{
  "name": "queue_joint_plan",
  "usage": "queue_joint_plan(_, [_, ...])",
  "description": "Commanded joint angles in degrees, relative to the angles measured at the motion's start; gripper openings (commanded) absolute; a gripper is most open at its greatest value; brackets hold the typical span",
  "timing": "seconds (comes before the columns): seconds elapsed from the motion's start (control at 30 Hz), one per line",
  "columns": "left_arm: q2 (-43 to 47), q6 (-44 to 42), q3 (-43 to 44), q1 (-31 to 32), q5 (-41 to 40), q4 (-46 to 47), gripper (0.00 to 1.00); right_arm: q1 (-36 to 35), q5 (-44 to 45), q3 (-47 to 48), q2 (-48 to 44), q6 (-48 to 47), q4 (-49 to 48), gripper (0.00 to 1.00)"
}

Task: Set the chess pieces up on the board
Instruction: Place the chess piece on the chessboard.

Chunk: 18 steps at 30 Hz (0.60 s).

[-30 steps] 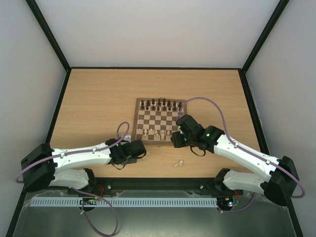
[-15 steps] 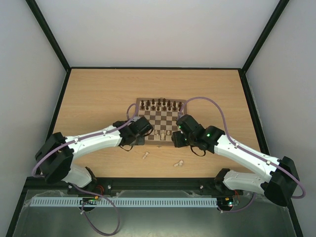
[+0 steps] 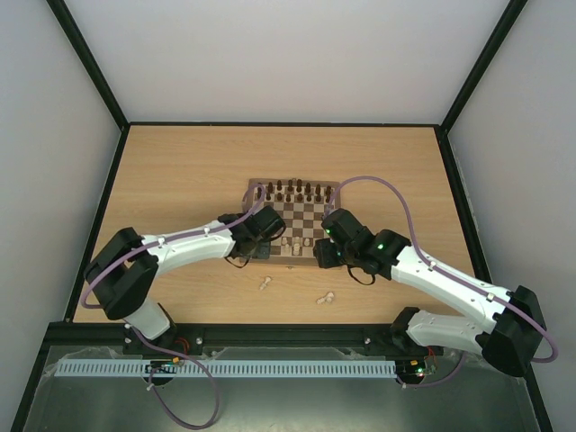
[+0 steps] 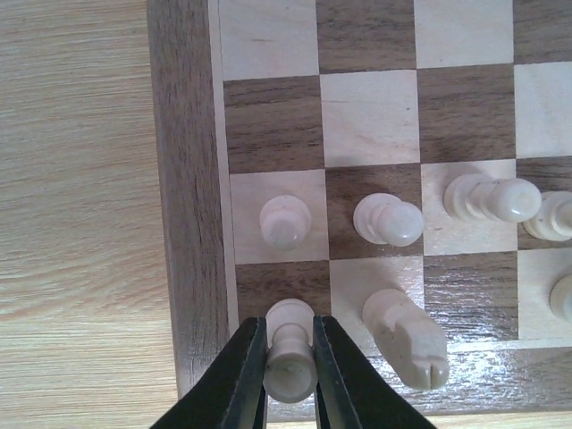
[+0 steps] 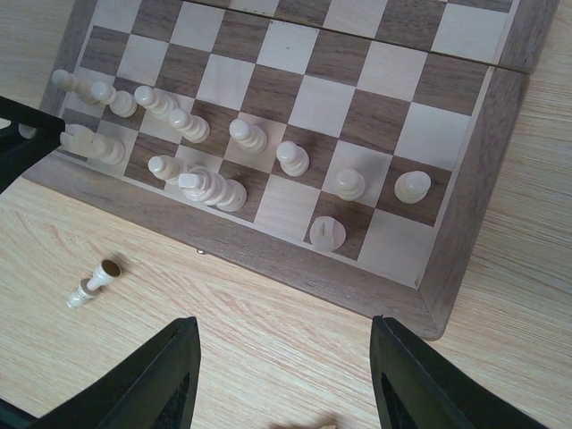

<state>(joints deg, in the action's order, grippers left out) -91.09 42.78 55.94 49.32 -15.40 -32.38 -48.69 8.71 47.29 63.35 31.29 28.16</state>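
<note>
**Left gripper clamps a white piece at the board's near-left corner**

The left gripper (image 4: 290,332) is over the near-left corner of the board (image 4: 183,179). Its jaws are drawn in to a narrow gap, with one finger pressed on each side of a white piece (image 4: 290,368). That piece is upright at the near edge of the dark corner square. The wrist camera looks straight down on it, so I cannot tell whether its base rests on the wood.

On the light square just to its right stands a bulkier piece, probably a knight (image 4: 407,340). One row farther in, the pawns (image 4: 286,222) run off to the right, one to a square. More white pieces stand on the near row behind them. In the top view the dark pieces (image 3: 288,189) line the far side of the board.

On the table (image 3: 180,180), near of the board, a fallen piece (image 3: 265,283) lies on its side, and its hollow base shows in the right wrist view. Farther right lies a second fallen piece (image 3: 325,297), apart from the first.

The right gripper (image 5: 286,371) hangs over the table just near of the board's near edge, toward its right half. Its jaws are spread wide and nothing is between them.
</note>
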Motion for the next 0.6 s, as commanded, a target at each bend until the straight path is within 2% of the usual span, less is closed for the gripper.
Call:
queue_joint_plan(0.0, [-0.9,-1.4,1.6,-0.5,0.1,0.5,0.18,0.3,0.7,-0.7,-0.9,0.3,1.1,0.53])
queue_joint_plan(0.2, [-1.0,-1.1,1.4,-0.6,-0.3,0.2,0.26,0.3,0.5,-0.7,-0.7,0.1,1.1,0.53])
queue_joint_plan(0.33, [-0.6,-0.9,1.8,-0.6,-0.2,-0.3,0.27,0.3,0.5,-0.6,-0.8,0.2,1.1,0.53])
queue_joint_plan(0.5, [3.1,0.0,2.4,-0.6,-1.6,-3.0,0.34,0.3,0.7,-0.7,-1.0,0.3,1.1,0.53])
queue_joint_plan(0.57, [5.8,0.4,2.5,-0.5,-1.8,-4.2,0.39,0.3,0.7,-0.6,-0.8,0.3,1.1,0.6])
